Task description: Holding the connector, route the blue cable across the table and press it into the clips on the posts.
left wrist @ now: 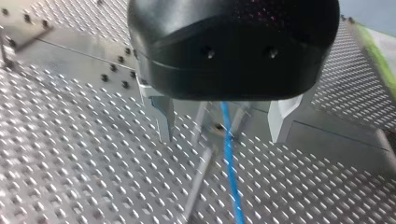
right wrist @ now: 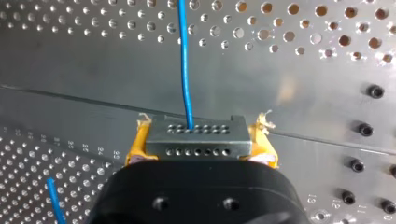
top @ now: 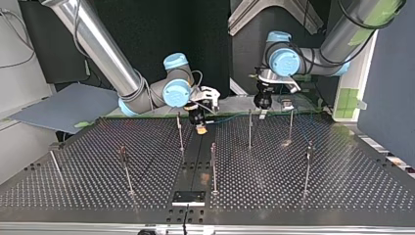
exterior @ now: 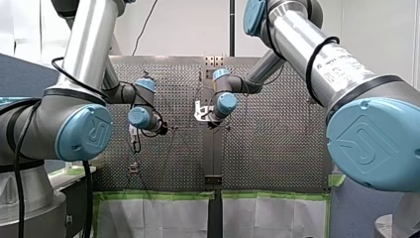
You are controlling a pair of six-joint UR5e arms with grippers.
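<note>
The right gripper (right wrist: pixel 198 134) pinched a grey, boxy connector (right wrist: pixel 196 145) dotted with pinholes between frayed yellow pads (right wrist: pixel 137 143); a thin blue cable (right wrist: pixel 185 70) ran from its face over the perforated metal table (right wrist: pixel 70 60), passing between the spread metal fingers (left wrist: pixel 164 116) of the left gripper (left wrist: pixel 223 128)

Two robot arms (top: pixel 105 54), two end effectors (top: pixel 200 128), one blue cable (right wrist: pixel 185 70), one connector (right wrist: pixel 198 140), seven upright posts (top: pixel 213 166).
</note>
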